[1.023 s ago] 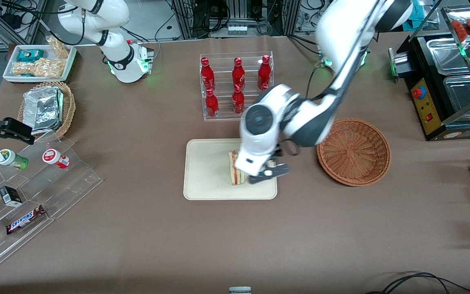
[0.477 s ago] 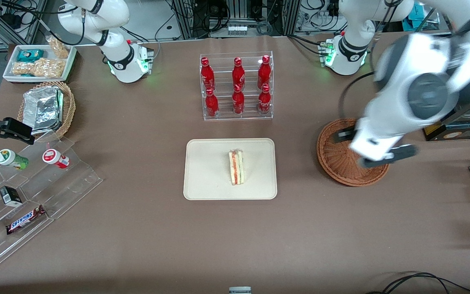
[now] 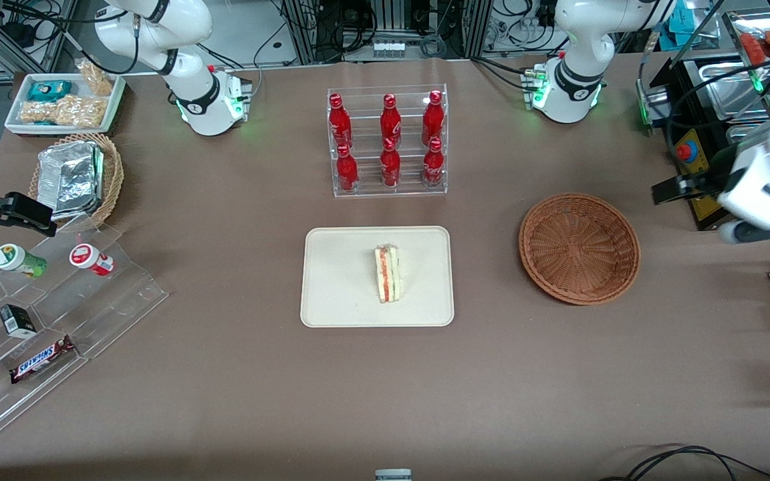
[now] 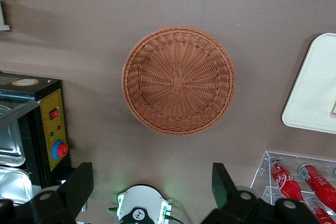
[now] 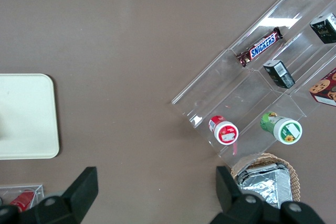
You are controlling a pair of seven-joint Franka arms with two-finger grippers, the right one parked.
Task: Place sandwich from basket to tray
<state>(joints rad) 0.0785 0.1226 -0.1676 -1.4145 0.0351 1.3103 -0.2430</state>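
Sandwich (image 3: 389, 274) standing on its edge near the middle of the tray (image 3: 338, 294). Basket (image 3: 579, 248) lying bare toward the working arm's end of the table. Gripper (image 3: 704, 210) raised near that table edge, fingers (image 4: 80, 186) spread wide, gripping nothing.

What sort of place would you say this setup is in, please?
Probably a robotics lab staged as a snack counter: cabling racks line the table's edge, cola bottles fill an acrylic stand, and the open pincer hangs near the empty basket.
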